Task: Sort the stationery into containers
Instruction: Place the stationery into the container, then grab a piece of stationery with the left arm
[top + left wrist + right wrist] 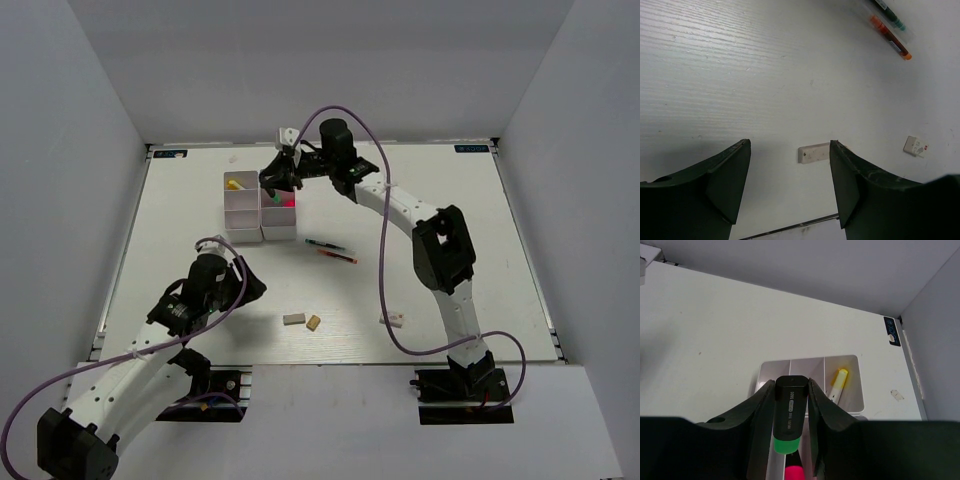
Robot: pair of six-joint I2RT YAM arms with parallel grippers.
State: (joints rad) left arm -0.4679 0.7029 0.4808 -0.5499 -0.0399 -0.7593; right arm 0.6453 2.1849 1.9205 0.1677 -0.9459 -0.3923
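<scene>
Toward the far edge of the table (180,230), left of its middle, stands the white organiser (243,232). The right gripper (277,180) hangs over it, jaws clamped on a black highlighter with a green cap (788,412), cap pointing down. Below that cap a pink cap (794,472) shows inside the organiser, and a white marker with a yellow tip (838,382) leans in another compartment.

The left gripper (252,286) hovers over bare tabletop toward the near-left corner, fingers spread wide and grasping nothing. A grey eraser (293,319) lies to its right, with a tan eraser (314,322) just beside that. A white eraser (392,320) lies apart to the right. All three are near the near edge.

A green-marked pen (324,244) and an orange pen (339,257) lie side by side mid-table, between the organiser and the erasers. Broad bare surface runs along the left and right edges.
</scene>
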